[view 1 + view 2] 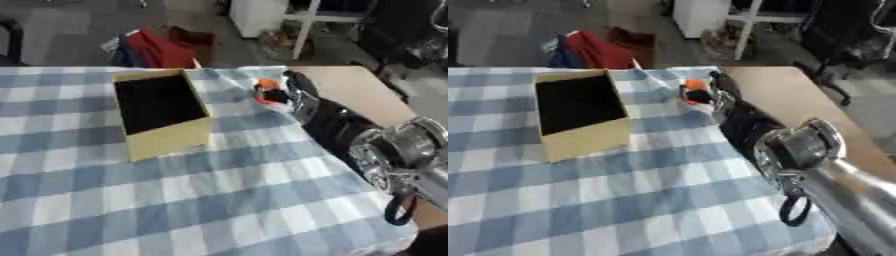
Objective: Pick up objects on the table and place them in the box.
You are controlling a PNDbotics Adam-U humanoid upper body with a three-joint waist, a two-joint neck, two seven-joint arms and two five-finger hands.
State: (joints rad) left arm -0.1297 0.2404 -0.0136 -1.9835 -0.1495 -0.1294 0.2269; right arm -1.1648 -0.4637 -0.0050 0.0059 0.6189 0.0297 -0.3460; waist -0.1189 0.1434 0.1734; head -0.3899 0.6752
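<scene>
In the left eye view, one open yellow box (163, 112) with a dark interior is seen on the blue-and-white checked cloth (175, 200) at about ten o'clock of the picture's centre. One small orange object (265, 90) with a dark part is seen at about one o'clock, near the cloth's far right edge. The right hand (296, 90) is reached out to it from four o'clock, and its fingers appear to be curled about the object, though how much of it is enclosed cannot be told. The object's long axis cannot be made out. The box lies at nine o'clock from the held object, near but apart, so a carry toward the left is judged to be what the coming move calls for. No left hand is shown. In the right eye view, the same single box (579, 112) and single orange object (695, 92) are seen, with the right hand (721, 95) touching the object from its three o'clock side and the forearm trailing toward five o'clock. No other loose object is seen on the cloth in either view.
</scene>
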